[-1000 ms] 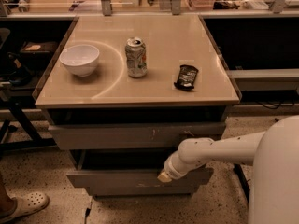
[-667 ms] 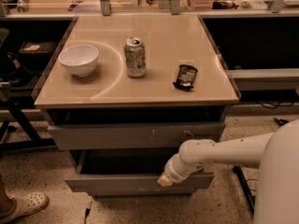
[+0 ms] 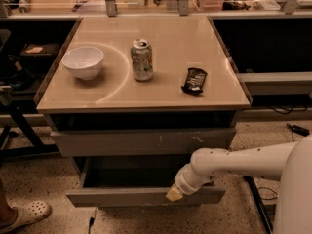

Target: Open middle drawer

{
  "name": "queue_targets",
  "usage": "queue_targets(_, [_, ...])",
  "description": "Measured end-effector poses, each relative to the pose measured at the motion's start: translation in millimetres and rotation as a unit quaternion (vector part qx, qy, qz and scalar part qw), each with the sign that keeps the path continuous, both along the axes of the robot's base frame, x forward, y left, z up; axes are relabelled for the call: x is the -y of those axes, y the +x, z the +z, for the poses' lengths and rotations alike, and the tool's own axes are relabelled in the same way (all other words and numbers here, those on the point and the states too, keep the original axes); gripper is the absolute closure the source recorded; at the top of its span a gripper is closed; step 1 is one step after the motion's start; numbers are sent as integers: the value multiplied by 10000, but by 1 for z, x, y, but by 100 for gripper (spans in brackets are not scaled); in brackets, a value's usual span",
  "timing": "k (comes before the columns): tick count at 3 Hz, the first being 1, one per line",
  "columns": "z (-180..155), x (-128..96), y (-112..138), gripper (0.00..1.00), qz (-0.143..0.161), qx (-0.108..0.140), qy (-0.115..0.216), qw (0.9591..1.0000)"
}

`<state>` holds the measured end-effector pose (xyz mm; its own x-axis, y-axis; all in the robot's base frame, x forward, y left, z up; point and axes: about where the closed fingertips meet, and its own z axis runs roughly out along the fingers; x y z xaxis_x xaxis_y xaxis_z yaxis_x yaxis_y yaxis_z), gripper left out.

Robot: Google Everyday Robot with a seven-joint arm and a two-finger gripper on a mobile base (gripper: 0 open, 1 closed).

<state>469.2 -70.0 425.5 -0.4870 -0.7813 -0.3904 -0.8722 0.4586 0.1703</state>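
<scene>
Camera view shows the middle drawer (image 3: 122,197) standing farther out of the cabinet than it did a second ago: its plain grey front has come forward and lower in the frame, and more of the shadowed interior is now exposed behind it. The hand (image 3: 174,194) has travelled with it and sits at the top edge of that front, right of centre, on the end of the white arm (image 3: 234,162) reaching in from the right. I judge the opening well under way, with perhaps a little travel left. The hand is closed, but whether it grips the edge or is merely hooked over it cannot be told, since its tip shows only as a small tan shape against the front. The scratched top drawer (image 3: 141,141) stays shut above. The lowest drawer is hidden beneath the pulled-out one. On the surface (image 3: 219,89) sit a white bowl (image 3: 83,62), a drink can (image 3: 142,60) and a dark snack wrapper (image 3: 194,80), all apart.
</scene>
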Motion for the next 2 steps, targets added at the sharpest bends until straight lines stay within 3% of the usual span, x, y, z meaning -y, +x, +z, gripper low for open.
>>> queue_targets(1, [-1, 7, -23, 100, -151, -253, 18, 9996])
queue_targets(2, [0, 4, -14, 100, -86, -264, 49, 9996])
